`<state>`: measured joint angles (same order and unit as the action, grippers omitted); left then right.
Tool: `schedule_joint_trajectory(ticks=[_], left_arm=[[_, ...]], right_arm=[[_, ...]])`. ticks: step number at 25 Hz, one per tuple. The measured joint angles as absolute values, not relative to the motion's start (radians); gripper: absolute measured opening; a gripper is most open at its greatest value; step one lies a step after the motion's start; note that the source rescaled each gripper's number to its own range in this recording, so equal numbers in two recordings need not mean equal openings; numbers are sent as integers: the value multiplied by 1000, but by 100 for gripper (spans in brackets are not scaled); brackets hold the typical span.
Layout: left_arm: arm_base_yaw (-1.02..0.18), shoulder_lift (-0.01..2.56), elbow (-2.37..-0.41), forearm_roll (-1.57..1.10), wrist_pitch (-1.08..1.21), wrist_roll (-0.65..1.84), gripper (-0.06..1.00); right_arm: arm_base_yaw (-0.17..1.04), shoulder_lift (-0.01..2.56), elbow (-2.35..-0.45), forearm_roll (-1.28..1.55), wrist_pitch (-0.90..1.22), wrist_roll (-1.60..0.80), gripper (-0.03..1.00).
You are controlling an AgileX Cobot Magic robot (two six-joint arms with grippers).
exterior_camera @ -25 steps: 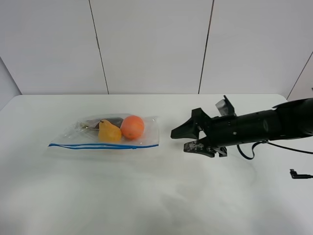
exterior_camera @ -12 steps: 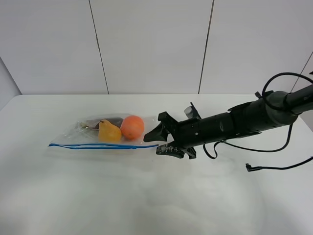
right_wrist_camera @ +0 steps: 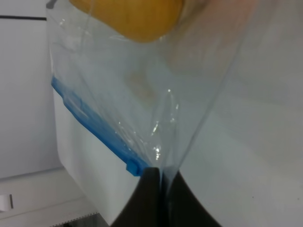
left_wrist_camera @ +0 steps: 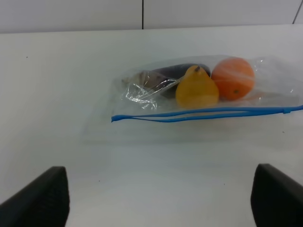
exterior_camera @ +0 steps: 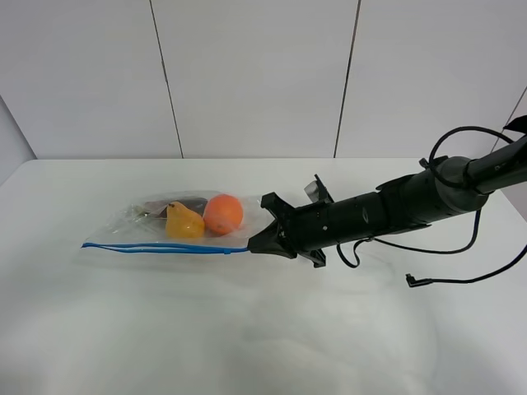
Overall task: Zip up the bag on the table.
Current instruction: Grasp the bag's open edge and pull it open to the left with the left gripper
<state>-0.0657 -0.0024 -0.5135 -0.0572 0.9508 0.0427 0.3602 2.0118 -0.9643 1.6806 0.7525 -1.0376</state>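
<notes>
The clear bag [exterior_camera: 156, 229] lies on the white table [exterior_camera: 247, 329] left of centre, its blue zip strip [exterior_camera: 165, 246] along the near edge. An orange [exterior_camera: 223, 213], a yellow pear [exterior_camera: 184, 222] and a dark item show through it. My right gripper [exterior_camera: 257, 241] is at the bag's right end, shut on the plastic corner beside the zip strip's end; the right wrist view shows the film pinched between the fingers [right_wrist_camera: 151, 194] next to the blue strip [right_wrist_camera: 90, 127]. My left gripper [left_wrist_camera: 158, 203] is open and empty, well short of the bag [left_wrist_camera: 265, 101].
The right arm stretches across the table from the right. A black cable [exterior_camera: 428, 276] with a plug end hangs from the arm over the table at the right. A white panelled wall stands behind the table.
My right gripper moved left across the table to the bag's right end and shut on its corner. The bag's right corner is now pulled in at the fingers.
</notes>
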Motion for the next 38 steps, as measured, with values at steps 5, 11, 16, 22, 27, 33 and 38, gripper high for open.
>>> schedule_joint_trajectory(ticks=[5, 11, 16, 22, 27, 33, 38], left_arm=[[-66, -2, -513, -57, 951, 43, 100], [-66, 3, -513, -57, 951, 43, 100], [-66, 86, -513, -57, 919, 43, 100], [-66, 300, -513, -57, 791, 114, 100], [-66, 507, -513, -57, 648, 149, 100], [-66, 723, -513, -75, 500, 151, 100], [-133, 812, -513, -141, 475, 172, 100]], right_arm=[[360, 2017, -964, 1696, 753, -1041, 0], [360, 2018, -964, 1708, 753, -1041, 0], [360, 2018, -964, 1708, 769, -1041, 0], [360, 2018, -964, 1708, 776, -1041, 0], [360, 2018, -964, 1708, 784, -1047, 0], [360, 2018, -964, 1697, 793, -1056, 0], [360, 2018, -964, 1693, 798, -1056, 0]])
